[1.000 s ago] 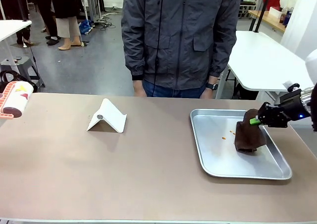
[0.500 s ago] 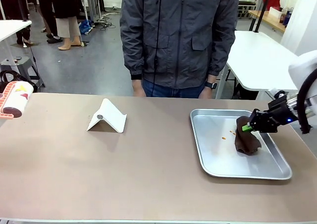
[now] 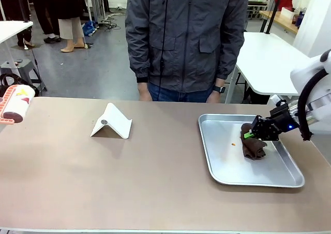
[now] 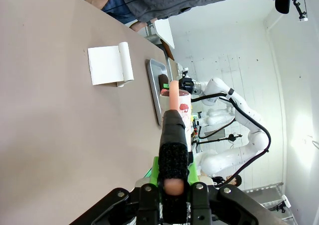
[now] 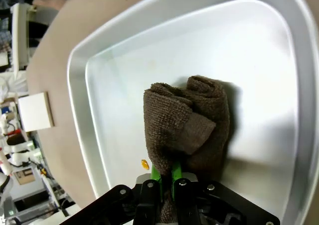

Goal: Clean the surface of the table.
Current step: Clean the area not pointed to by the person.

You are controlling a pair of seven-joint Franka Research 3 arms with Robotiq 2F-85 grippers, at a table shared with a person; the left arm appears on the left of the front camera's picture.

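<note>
- Evidently the right gripper (image 3: 250,134) pinches the brown cloth (image 3: 253,148) between narrow jaws and presses it onto the tray (image 3: 220,166) floor, probably to wipe.
- Left gripper (image 4: 173,201) clamps a lint roller (image 3: 14,104) at the table (image 3: 129,182) top's far left edge, apparently parked.
- Tray, on the right of the table, holds the cloth and 1 orange crumb (image 3: 234,144).

Right claw (image 3: 249,135), in from R side, is pinched on top of brown cloth (image 3: 254,150), which sits bunched in silver tray (image 3: 217,166) on R half of bench (image 3: 103,182). Tiny orange bit (image 3: 234,144) on tray floor just L of cloth. White folded stand (image 3: 112,121) L of ctr. Lint roller (image 3: 15,105) at L edge. Person (image 3: 186,37) stands at far side.
</note>
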